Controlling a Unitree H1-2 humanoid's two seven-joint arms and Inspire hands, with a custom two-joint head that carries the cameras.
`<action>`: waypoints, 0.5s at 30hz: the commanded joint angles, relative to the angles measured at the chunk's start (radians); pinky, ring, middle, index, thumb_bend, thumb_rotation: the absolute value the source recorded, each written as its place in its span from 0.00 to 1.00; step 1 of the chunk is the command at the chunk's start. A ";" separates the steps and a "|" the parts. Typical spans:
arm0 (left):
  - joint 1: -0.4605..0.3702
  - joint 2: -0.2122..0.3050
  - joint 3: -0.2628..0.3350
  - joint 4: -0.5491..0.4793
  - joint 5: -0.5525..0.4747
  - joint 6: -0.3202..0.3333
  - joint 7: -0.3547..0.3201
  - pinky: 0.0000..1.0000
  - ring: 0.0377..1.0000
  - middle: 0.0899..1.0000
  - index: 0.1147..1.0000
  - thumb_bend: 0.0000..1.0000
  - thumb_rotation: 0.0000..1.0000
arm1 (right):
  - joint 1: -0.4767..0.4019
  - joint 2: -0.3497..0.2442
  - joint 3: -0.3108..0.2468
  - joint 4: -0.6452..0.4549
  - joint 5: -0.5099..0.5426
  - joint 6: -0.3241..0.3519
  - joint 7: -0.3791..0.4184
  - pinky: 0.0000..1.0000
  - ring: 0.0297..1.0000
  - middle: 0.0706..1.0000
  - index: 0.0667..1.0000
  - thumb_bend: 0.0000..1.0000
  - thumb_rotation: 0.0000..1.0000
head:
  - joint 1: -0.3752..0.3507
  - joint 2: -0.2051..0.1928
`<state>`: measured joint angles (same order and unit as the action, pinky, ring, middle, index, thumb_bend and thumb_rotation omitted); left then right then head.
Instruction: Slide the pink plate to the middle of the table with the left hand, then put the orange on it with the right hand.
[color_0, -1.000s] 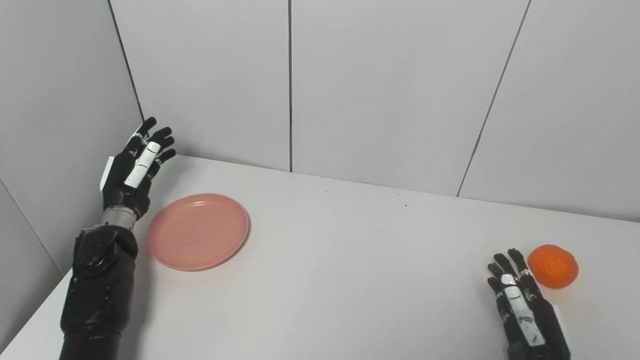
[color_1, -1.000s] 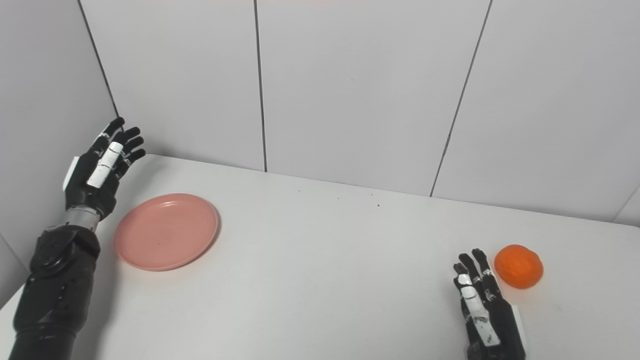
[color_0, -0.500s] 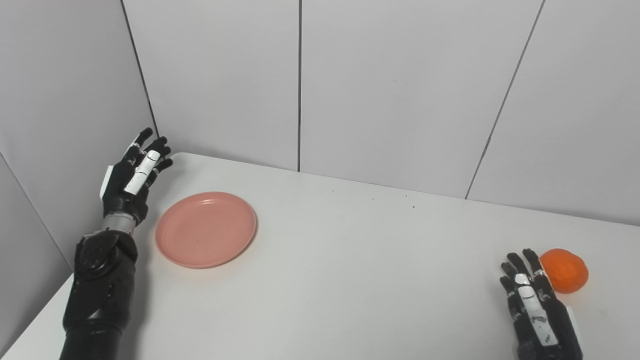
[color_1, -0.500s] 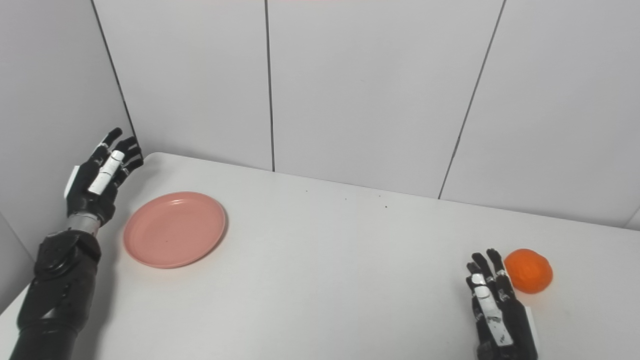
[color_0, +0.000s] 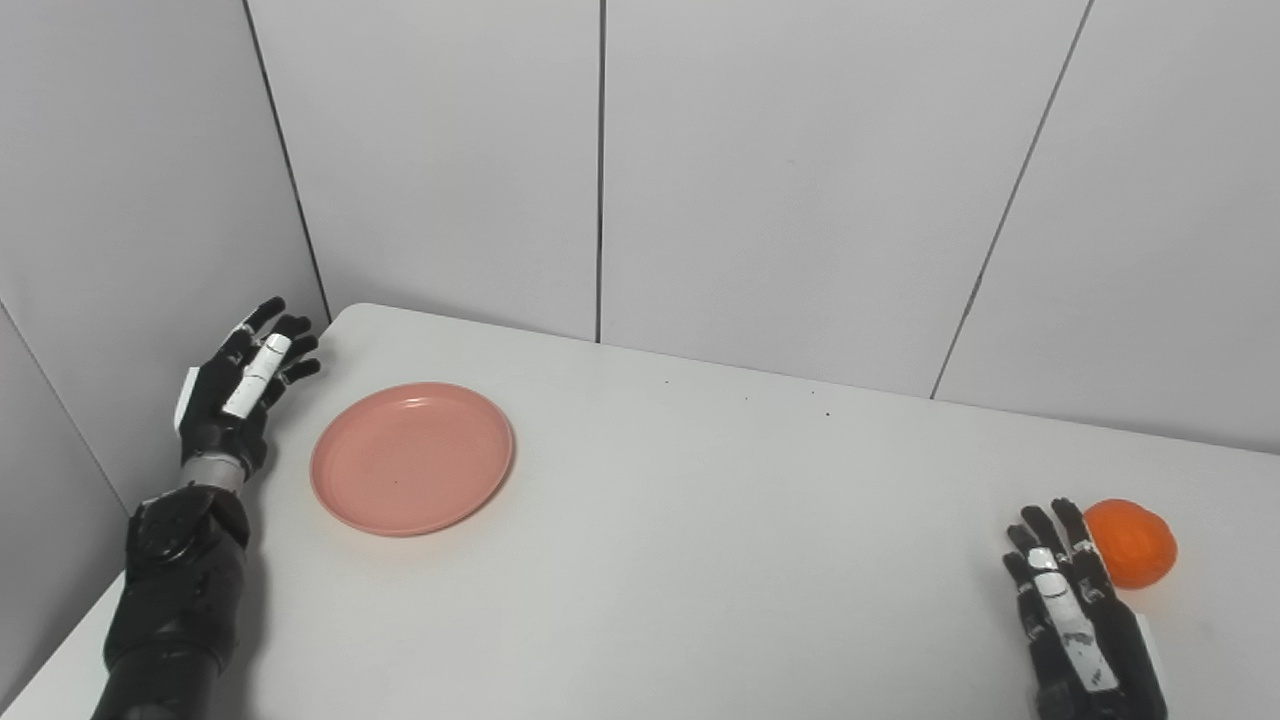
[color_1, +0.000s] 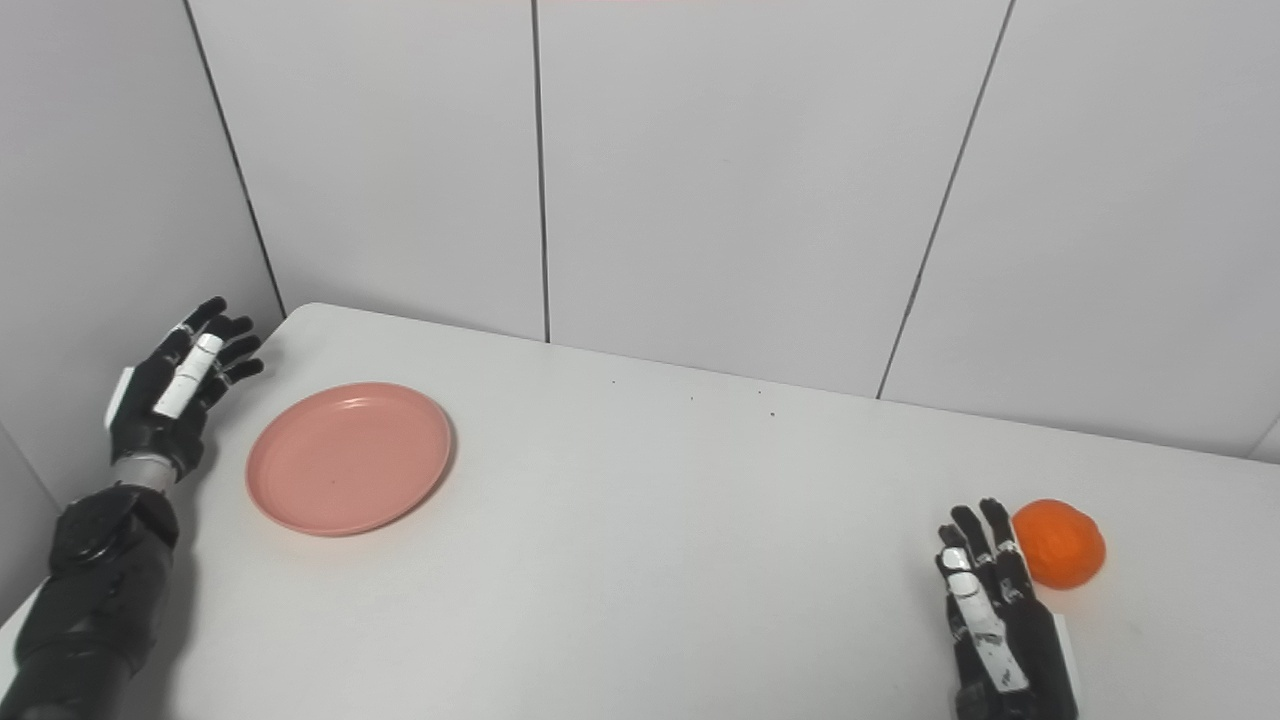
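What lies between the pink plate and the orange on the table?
Nothing: between the pink plate and the orange is only bare white table, apart from the right hand just beside the orange. Both eye views show this.

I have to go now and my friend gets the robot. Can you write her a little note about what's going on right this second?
Left robot hand: open, holding nothing, beside the table's left edge, just left of the pink plate, not touching it.
Right robot hand: open, holding nothing, close beside the orange.
The plate sits on the left part of the white table; the orange sits near the right end.
Done: nothing yet.
Left to do: slide the plate to the middle with the left robot hand, then put the orange on it with the right one.
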<state>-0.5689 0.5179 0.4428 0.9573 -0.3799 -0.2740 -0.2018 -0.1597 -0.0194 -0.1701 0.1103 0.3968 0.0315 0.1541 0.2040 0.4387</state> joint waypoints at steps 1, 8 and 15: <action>-0.062 0.055 -0.001 0.045 -0.007 -0.081 -0.038 0.67 0.70 0.70 0.80 0.99 0.45 | 0.032 0.013 -0.001 0.028 0.003 0.012 -0.009 0.98 0.93 0.91 0.93 0.73 0.42 | -0.002 0.000; -0.070 0.067 -0.004 0.143 -0.025 -0.118 -0.100 0.65 0.71 0.73 0.87 0.90 0.48 | 0.035 0.019 0.001 0.012 0.031 0.033 -0.009 1.00 0.96 0.94 0.95 0.69 0.38 | -0.011 0.001; -0.053 0.064 -0.019 0.163 -0.021 -0.134 -0.167 0.59 0.73 0.75 0.82 0.91 0.50 | 0.039 0.015 0.018 0.002 -0.007 0.034 -0.033 1.00 0.95 0.92 0.94 0.66 0.41 | -0.019 0.003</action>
<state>-0.6052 0.5546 0.4313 1.1188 -0.3962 -0.3844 -0.3370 -0.1548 -0.0141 -0.1622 0.0943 0.4012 0.0326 0.1349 0.1841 0.4402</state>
